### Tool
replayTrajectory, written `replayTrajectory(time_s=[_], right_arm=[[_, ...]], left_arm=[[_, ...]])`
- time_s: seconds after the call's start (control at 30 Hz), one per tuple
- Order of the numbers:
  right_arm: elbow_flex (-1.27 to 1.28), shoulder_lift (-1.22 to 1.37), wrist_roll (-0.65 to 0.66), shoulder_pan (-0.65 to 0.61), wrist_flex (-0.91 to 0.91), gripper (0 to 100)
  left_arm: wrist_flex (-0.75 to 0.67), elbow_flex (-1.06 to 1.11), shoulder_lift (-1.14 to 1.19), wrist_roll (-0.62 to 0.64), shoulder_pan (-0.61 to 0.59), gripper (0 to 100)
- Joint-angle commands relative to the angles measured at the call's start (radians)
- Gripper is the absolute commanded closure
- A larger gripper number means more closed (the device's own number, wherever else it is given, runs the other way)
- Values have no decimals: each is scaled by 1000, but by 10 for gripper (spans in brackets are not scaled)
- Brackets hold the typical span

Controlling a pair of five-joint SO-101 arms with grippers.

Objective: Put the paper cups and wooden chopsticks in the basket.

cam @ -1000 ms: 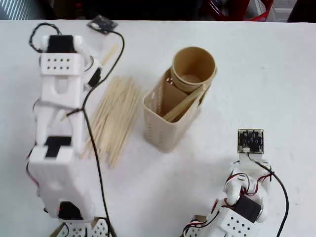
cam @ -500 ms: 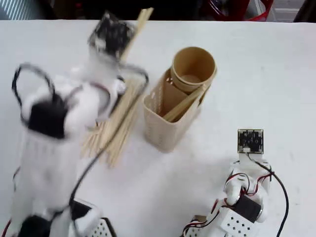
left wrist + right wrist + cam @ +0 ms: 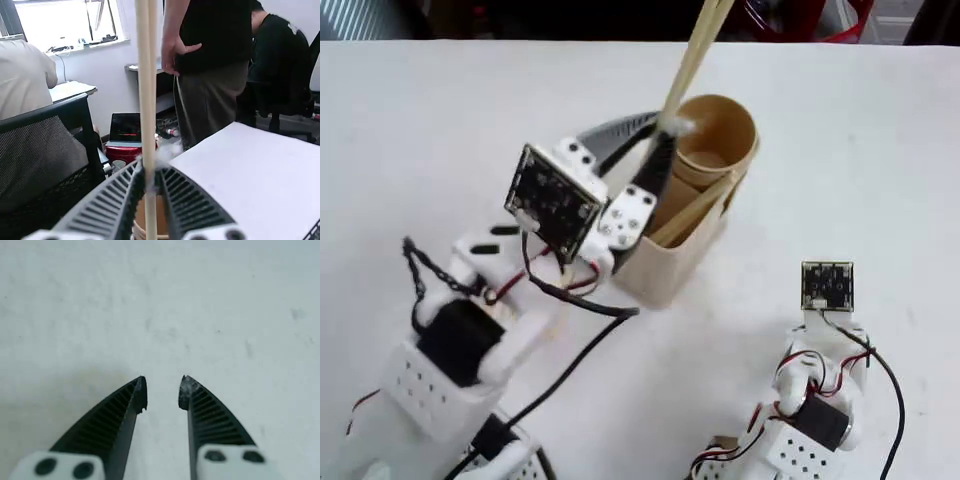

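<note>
My left gripper (image 3: 663, 137) hangs over the beige basket (image 3: 665, 272), shut on a pair of wooden chopsticks (image 3: 700, 40) that stand nearly upright. Their lower ends are hidden behind the fingers, close to the rim of the paper cup (image 3: 712, 140) standing in the basket's far end. More chopsticks (image 3: 698, 208) lean inside the basket. In the left wrist view the held chopsticks (image 3: 147, 75) rise straight out of the left gripper (image 3: 150, 176). My right gripper (image 3: 163, 390) points at bare table with its fingers slightly apart and nothing between them.
The right arm (image 3: 817, 405) rests at the table's near right edge, well apart from the basket. The left arm's body (image 3: 460, 350) and its black cable (image 3: 575, 350) cover the table's near left, over the spot where loose chopsticks lay.
The left arm lifted from the chopstick pile at the left and swung right over the basket, carrying chopsticks upright. The right arm has not moved.
</note>
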Motion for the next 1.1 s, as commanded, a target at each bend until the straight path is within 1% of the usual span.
replayTrajectory(time_s=[0.0, 0.13, 0.27, 0.47, 0.6, 0.7, 0.77, 0.87, 0.93, 0.97, 1.0, 1.07], right_arm=[[9, -8, 6, 12, -18, 885], [9, -8, 6, 12, -18, 885], [9, -8, 6, 12, -18, 885], [9, -8, 6, 12, -18, 885], [9, -8, 6, 12, -18, 885], [9, -8, 6, 12, -18, 885], [9, -8, 6, 12, -18, 885], [9, -8, 6, 12, -18, 885], [9, -8, 6, 12, -18, 885], [9, -8, 6, 12, -18, 885], [9, -8, 6, 12, -18, 885], [9, -8, 6, 12, -18, 885]], left_arm=[[-91, 5, 68, 20, 12, 977], [-110, 5, 145, 20, 8, 967], [-106, 6, 160, 25, 8, 902], [-103, 5, 160, 23, -18, 910], [-103, 5, 160, 26, -70, 910], [-78, 5, 160, 26, -145, 910], [-25, 3, 160, 26, -237, 910], [84, 9, 173, 23, -412, 914], [121, 58, 208, 18, -499, 965], [92, 95, 240, 18, -527, 986], [44, 127, 282, 18, -538, 970], [-29, 172, 389, 18, -556, 975]])
